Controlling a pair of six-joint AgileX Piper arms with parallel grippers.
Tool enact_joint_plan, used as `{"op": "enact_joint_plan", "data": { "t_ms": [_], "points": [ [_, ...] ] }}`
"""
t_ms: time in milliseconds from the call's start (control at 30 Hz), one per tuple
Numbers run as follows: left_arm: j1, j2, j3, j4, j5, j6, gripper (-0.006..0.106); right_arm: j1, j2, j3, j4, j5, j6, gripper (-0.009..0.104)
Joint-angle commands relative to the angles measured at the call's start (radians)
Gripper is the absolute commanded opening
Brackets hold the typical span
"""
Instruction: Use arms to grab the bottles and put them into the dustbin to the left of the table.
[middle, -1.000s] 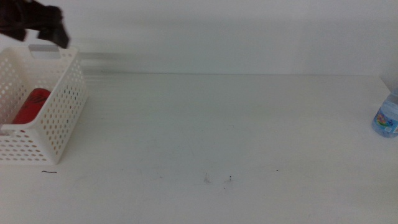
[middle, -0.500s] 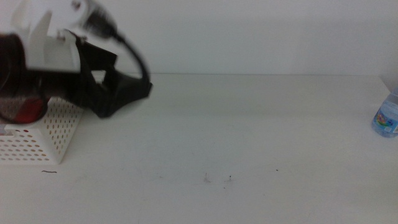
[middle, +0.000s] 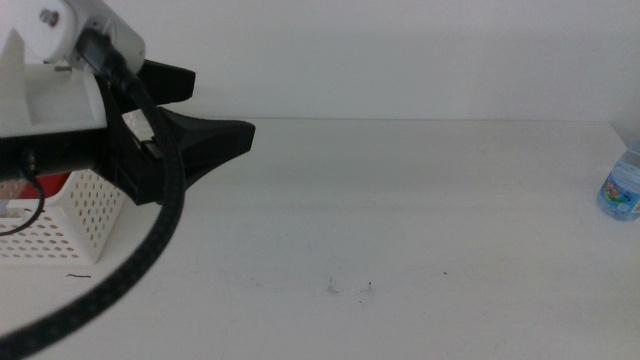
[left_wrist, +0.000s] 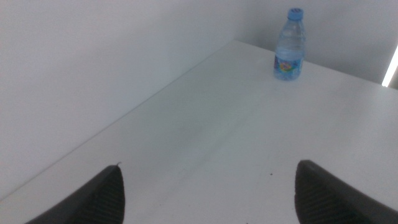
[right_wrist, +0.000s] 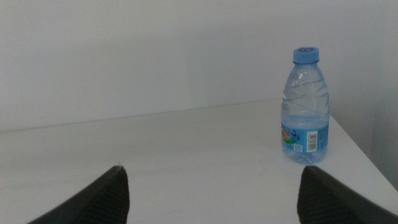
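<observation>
Your left gripper (middle: 215, 115), jaws spread and empty, hangs beside the dustbin (middle: 85, 215). The water bottle (right_wrist: 305, 106) stands upright at the tabletop's (middle: 400, 220) far right edge; the right gripper (right_wrist: 211, 193), jaws released, faces it. Next, likely a reach to grasp it.

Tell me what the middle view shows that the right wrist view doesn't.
Of the two, only the middle view shows the white dustbin with something red inside, and the left gripper, open, above the table beside it. Of the two, only the right wrist view shows the right gripper, open and empty, and the water bottle's blue cap. Both show the water bottle standing on the white table.
</observation>
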Motion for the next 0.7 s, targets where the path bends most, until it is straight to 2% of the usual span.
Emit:
{"op": "enact_joint_plan", "data": {
  "t_ms": [0,133,300,667],
  "points": [
    [-0.003,-0.005,-0.011,-0.026,-0.010,-0.034,0.094,-0.008,-0.005,0.004,-0.009,-0.009,-0.002,0.085],
    [-0.003,-0.005,-0.043,0.002,0.016,-0.079,0.094,-0.008,-0.005,0.004,-0.009,-0.009,-0.002,0.085],
    [-0.003,-0.005,-0.103,0.168,0.038,-0.256,0.094,-0.008,-0.005,0.004,-0.009,-0.009,-0.002,0.085],
    [-0.003,-0.005,-0.112,0.158,0.053,-0.259,0.094,-0.008,-0.005,0.004,-0.009,-0.009,-0.002,0.085]
  ]
}}
